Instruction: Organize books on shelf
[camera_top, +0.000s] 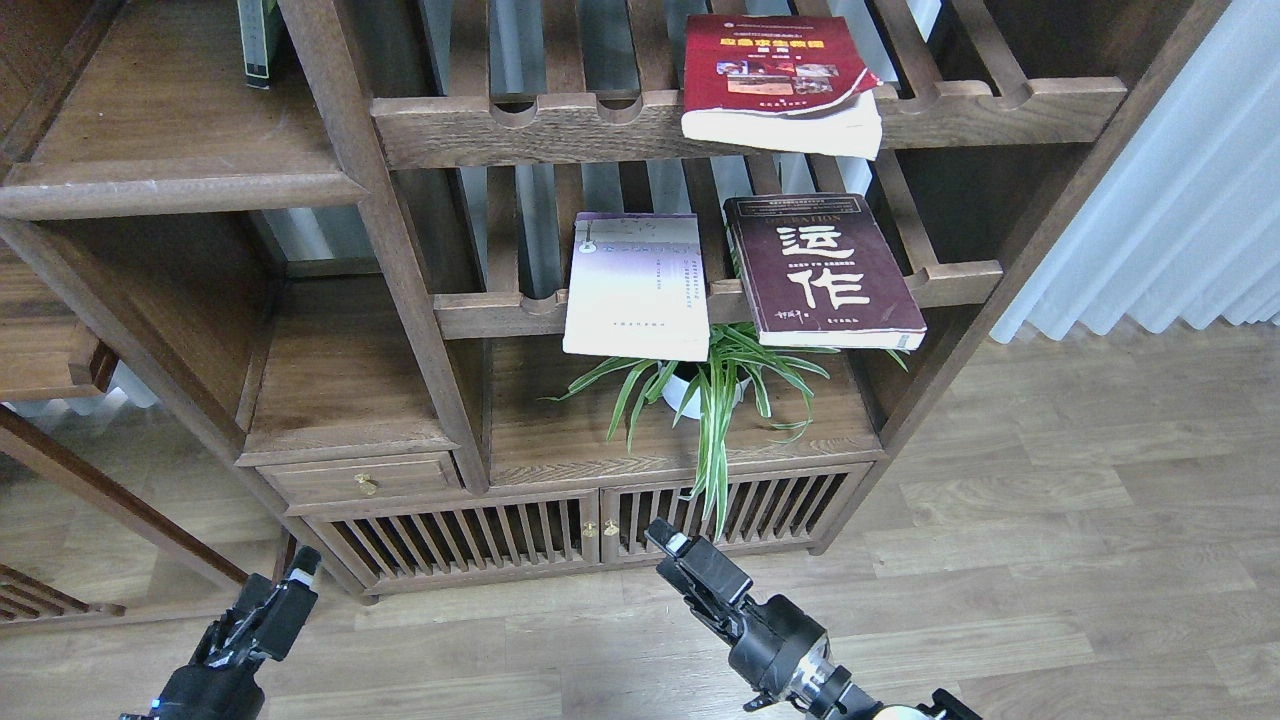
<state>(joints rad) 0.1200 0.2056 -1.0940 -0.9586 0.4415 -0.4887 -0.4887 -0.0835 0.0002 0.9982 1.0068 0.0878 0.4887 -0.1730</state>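
Observation:
The red book (775, 80) lies flat on the upper slatted rack, overhanging its front rail. The lavender-to-cream book (635, 285) and the maroon book (825, 270) lie side by side on the middle slatted rack, both overhanging the front. The solid shelf (170, 140) with a rounded lip is at the upper left, bare apart from a thin green upright book (258, 40). My left gripper (280, 575) is low at the bottom left, empty, its fingers apart. My right gripper (668, 540) is low in front of the cabinet doors, empty and seen side-on.
A potted spider plant (705, 395) stands on the board under the middle rack, its leaves hanging over the slatted cabinet doors (600, 530). A small drawer (360, 480) is at the lower left. White curtains (1180, 200) hang on the right over a wooden floor.

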